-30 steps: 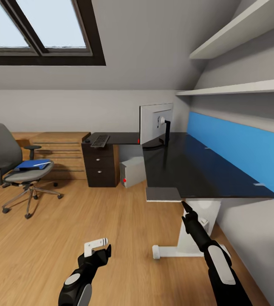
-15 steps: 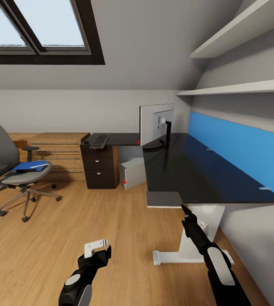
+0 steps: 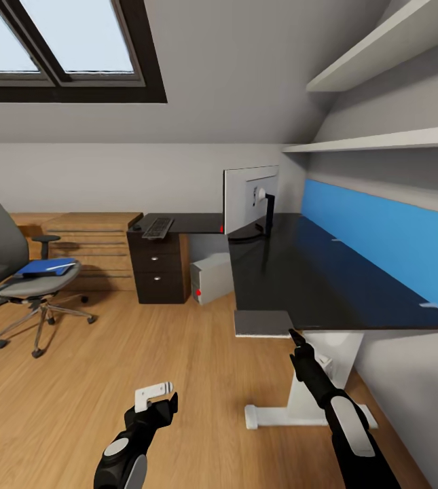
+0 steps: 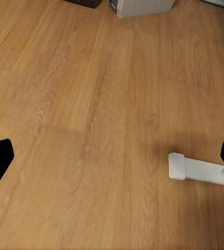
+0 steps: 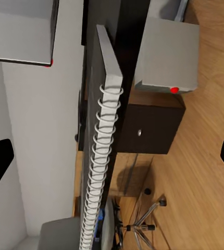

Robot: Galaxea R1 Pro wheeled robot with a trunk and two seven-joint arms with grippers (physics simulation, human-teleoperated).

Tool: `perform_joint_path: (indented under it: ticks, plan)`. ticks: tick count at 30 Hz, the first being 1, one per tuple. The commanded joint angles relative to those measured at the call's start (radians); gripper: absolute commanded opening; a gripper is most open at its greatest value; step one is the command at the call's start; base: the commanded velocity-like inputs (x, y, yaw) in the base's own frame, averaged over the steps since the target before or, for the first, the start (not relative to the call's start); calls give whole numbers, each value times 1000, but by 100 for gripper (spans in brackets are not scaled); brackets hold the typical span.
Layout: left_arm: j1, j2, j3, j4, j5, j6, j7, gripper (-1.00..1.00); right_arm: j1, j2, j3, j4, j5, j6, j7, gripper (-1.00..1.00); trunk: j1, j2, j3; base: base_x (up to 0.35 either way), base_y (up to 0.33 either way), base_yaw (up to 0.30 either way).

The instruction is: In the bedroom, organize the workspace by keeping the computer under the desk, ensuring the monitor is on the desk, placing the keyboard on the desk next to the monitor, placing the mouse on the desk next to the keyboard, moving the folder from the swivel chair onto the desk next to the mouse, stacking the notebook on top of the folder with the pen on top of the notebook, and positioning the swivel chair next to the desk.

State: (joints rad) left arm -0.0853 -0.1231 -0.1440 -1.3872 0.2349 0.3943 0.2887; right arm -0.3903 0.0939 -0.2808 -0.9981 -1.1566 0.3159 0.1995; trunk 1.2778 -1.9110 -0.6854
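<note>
The grey spiral notebook [image 3: 262,322] lies on the near corner of the black desk [image 3: 314,278], overhanging its edge. My right gripper [image 3: 293,335] is open just below and beside it; the right wrist view looks along the wire spine [image 5: 102,156]. Over bare floor, my left gripper [image 3: 155,395] is open and empty. The monitor [image 3: 248,198] stands on the desk, back toward me. The keyboard [image 3: 159,226] lies on the desk's far wing. The computer [image 3: 212,275] stands under the desk. On the swivel chair [image 3: 15,268], the blue folder [image 3: 45,267] rests on the seat. Pen and mouse are too small to tell.
Dark drawers [image 3: 159,272] carry the desk's far wing, with a low light-wood chest [image 3: 89,238] beside them. The desk's white leg and foot [image 3: 300,407] stand close to my right arm. A blue panel [image 3: 381,238] and wall shelves [image 3: 381,139] run along the right.
The whole view has shifted slightly: the chair drifts left and the desk edge comes nearer, so the camera moved. Both arms keep their pose, the right gripper still under the notebook's corner.
</note>
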Motion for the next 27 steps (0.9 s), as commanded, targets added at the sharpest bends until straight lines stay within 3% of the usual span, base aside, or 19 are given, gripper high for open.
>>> perform_joint_path:
  ticks: [1,27]
  plan:
    - [-1,0,-2,-1,11,3,9,100,-1,1,-4,0,-6,8,0,100,0,0,-1,62,0,0]
    - [-1,0,-2,-1,11,3,9,100,-2,1,-4,13,-6,2,-24,100,0,0,-1,66,28,0]
